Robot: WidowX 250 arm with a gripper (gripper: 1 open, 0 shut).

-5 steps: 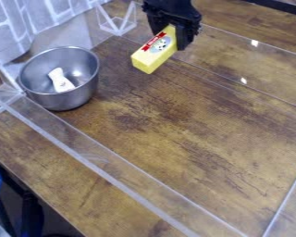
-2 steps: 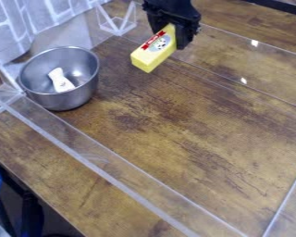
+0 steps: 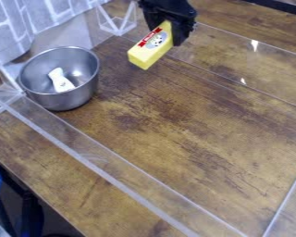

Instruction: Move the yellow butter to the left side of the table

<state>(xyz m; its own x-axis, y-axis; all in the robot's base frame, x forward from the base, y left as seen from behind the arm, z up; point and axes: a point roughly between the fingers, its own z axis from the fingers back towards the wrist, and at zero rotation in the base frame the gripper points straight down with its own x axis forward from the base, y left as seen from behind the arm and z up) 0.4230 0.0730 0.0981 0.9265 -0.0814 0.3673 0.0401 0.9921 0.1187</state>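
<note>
The table (image 3: pixel 176 148) fills most of the view, its dark brown wood grain marked by worn patches, with clear plastic strips (image 3: pixel 107 174) running along its edges. Near its left edge sits the metal bowl (image 3: pixel 60 79), round and shiny, with a small white object (image 3: pixel 62 81) lying inside it. A pale, silvery covering (image 3: pixel 33 28) lies in the upper left corner of the view, just beside the bowl. At the far edge of the table, the dark gripper (image 3: pixel 169 28) reaches down with its fingers closed on the yellow butter (image 3: pixel 148 53). The butter is tilted, its upper end at the gripper and its lower end pointing toward the bowl, well to the bowl's right; its label shows red and dark marks on white. Whether its lower end touches the table, I cannot tell.
</note>
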